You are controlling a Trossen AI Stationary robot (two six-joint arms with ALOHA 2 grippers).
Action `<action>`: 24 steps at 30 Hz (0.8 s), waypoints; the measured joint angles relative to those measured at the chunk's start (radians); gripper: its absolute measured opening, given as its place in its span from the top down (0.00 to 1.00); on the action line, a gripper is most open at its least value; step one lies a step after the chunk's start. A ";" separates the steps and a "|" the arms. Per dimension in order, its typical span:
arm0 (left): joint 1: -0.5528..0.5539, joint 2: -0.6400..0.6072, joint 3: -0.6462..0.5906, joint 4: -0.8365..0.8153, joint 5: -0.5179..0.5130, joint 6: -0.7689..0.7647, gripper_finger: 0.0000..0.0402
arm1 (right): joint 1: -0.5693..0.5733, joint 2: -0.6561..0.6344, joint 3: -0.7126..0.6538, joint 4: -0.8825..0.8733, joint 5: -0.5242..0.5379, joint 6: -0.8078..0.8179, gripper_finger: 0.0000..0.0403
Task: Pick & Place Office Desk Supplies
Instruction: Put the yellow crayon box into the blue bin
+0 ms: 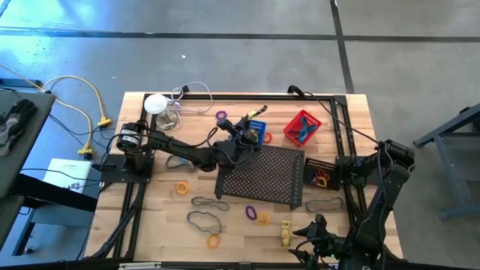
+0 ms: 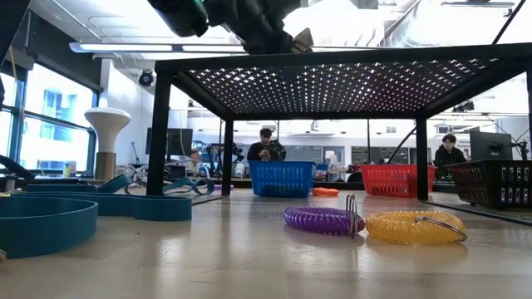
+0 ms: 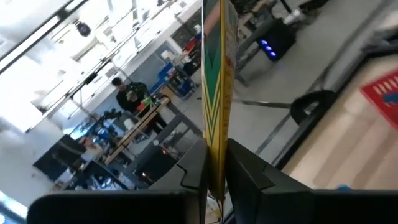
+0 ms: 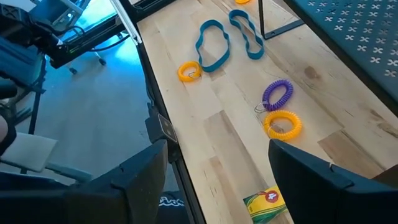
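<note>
Two dark, matte black jointed arms are showing their segmented links in the high view. The left arm [image 1: 180, 150] is carrying a silvery cylindrical joint housing near its base, with thin black cables trailing along its links. The right arm [image 1: 386, 187] is showing bulky rounded black joints. The left hand [image 3: 214, 180] and the right hand [image 4: 217, 180] are each showing two flat, angular black fingers.

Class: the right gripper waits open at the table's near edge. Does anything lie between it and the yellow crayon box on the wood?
Nothing visible does. The right gripper is open, and the yellow crayon box lies on bare table just ahead; the coil rings lie farther on.
</note>
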 joint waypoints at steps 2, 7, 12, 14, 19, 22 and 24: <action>0.002 0.000 0.000 -0.049 0.020 -0.028 0.91 | 0.000 0.000 0.000 0.000 0.000 -0.013 0.34; 0.030 0.000 0.000 -0.178 0.042 -0.184 0.91 | 0.000 0.000 0.000 -0.001 0.000 -0.040 0.34; 0.047 -0.052 0.008 -0.399 0.251 -0.501 0.91 | 0.000 0.000 0.000 -0.005 0.000 -0.055 0.34; 0.051 -0.089 0.015 -0.541 0.336 -0.661 0.91 | 0.000 0.000 0.000 -0.006 0.000 -0.065 0.34; 0.121 -0.183 0.016 -0.791 0.580 -1.029 0.91 | 0.000 0.000 0.000 -0.029 0.002 -0.068 0.34; 0.176 -0.224 0.016 -0.858 0.716 -1.185 0.91 | 0.000 0.000 0.000 -0.035 0.002 -0.068 0.34; 0.206 -0.232 0.018 -0.888 0.804 -1.251 0.91 | 0.000 0.000 0.000 -0.038 0.003 -0.068 0.34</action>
